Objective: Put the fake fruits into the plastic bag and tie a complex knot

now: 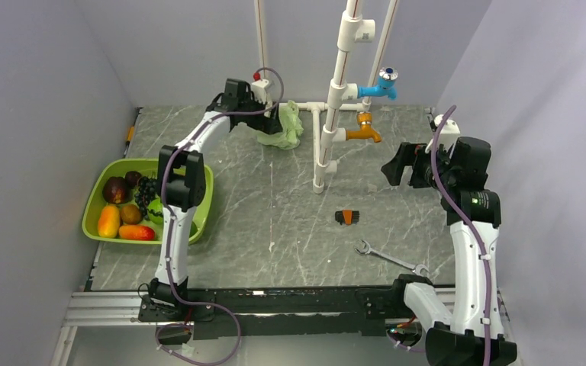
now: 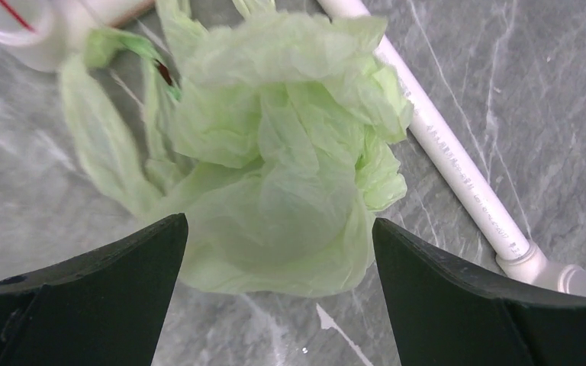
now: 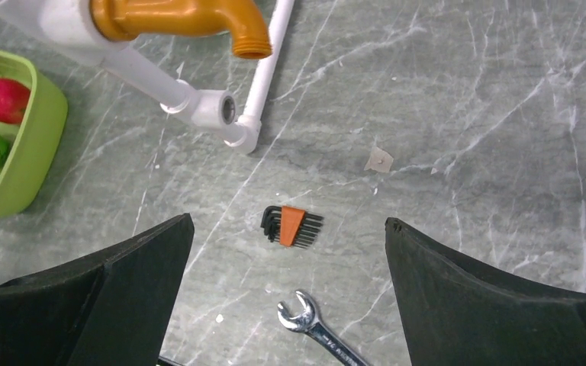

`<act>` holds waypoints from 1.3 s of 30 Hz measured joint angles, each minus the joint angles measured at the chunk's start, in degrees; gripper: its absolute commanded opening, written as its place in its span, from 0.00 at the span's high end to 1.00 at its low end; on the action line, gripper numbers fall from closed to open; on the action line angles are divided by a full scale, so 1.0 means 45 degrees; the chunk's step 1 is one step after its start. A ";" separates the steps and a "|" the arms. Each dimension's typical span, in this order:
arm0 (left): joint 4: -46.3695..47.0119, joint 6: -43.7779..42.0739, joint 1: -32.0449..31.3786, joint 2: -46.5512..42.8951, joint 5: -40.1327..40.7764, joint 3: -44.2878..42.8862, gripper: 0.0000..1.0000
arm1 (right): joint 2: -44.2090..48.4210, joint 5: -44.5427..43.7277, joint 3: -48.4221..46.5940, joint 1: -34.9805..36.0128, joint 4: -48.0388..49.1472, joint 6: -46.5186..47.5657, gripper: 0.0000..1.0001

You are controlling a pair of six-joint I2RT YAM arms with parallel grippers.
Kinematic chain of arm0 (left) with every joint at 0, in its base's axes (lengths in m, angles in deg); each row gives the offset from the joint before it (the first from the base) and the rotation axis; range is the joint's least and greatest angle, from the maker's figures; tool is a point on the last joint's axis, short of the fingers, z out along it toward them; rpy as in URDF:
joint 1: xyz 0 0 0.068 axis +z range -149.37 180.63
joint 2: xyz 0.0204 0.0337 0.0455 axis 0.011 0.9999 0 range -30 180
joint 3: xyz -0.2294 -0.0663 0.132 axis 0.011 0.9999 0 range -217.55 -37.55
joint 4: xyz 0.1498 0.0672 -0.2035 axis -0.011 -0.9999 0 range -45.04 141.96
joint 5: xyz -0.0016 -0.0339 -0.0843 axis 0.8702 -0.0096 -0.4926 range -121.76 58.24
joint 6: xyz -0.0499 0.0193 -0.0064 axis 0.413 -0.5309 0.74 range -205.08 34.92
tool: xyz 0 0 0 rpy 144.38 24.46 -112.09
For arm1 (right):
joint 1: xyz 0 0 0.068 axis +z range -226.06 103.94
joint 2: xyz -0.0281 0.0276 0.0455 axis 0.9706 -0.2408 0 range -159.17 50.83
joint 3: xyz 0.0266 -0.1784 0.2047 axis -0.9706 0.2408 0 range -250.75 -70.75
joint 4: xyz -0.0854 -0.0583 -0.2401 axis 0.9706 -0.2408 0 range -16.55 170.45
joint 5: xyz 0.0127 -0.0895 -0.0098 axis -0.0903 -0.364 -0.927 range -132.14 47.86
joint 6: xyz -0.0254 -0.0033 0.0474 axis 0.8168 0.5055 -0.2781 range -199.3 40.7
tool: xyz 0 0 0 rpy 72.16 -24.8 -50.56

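Left claw (image 2: 278,229): I read it as spread wide, with both dark fingers (image 2: 107,290) well apart and nothing pinched. The crumpled bag shows in the gap between them.
Plastic bag (image 2: 275,152): it lies bunched on the bench (image 1: 275,221) at the far middle, beside the white pipe frame (image 1: 328,130). One loop handle trails off to the side. From overhead it sits right at the left claw's tip (image 1: 282,128).
Left arm: it reaches far forward from its base. The elbow is raised over the tray, the forearm angles to the far centre and the wrist tips down at the bag.
Right claw (image 3: 288,225): also wide open and holding nothing. It looks down on the hex key set (image 3: 291,226) and the head of the wrench (image 3: 313,326).
Right arm: the lower link stands nearly upright at the right edge. The wrist is folded and faces left toward the orange tap (image 1: 362,131), held above the bench.
Fake fruits (image 1: 126,206): all those I can see sit in the lime-green tray (image 1: 91,202) at the left, well apart from the bag.
Blue tap (image 1: 378,88): it is mounted higher on the same pipe frame.
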 measured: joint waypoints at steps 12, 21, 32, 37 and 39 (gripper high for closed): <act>-0.0811 0.0816 -0.0408 -0.0063 -0.0758 0.1962 1.00 | 0.0578 0.1326 0.0437 0.0651 -0.1593 0.3837 0.00; -0.0816 0.1865 0.0180 -0.8092 -0.2676 1.0244 1.00 | 0.0937 -0.0063 0.2443 0.5523 -0.1671 0.5804 0.00; -0.2691 0.1846 0.0257 -1.4149 -0.5751 1.3585 1.00 | 0.1214 -0.1229 0.3585 1.1924 0.1836 0.5532 0.00; -0.3934 0.1515 0.0223 -1.4780 -0.6824 1.4450 1.00 | -0.0039 -0.2463 0.3594 1.4887 0.4697 0.4911 0.00; -0.4075 0.1530 0.0107 -1.4955 -0.7203 1.4775 1.00 | -0.0733 -0.2973 0.3594 1.5523 0.5659 0.4648 0.00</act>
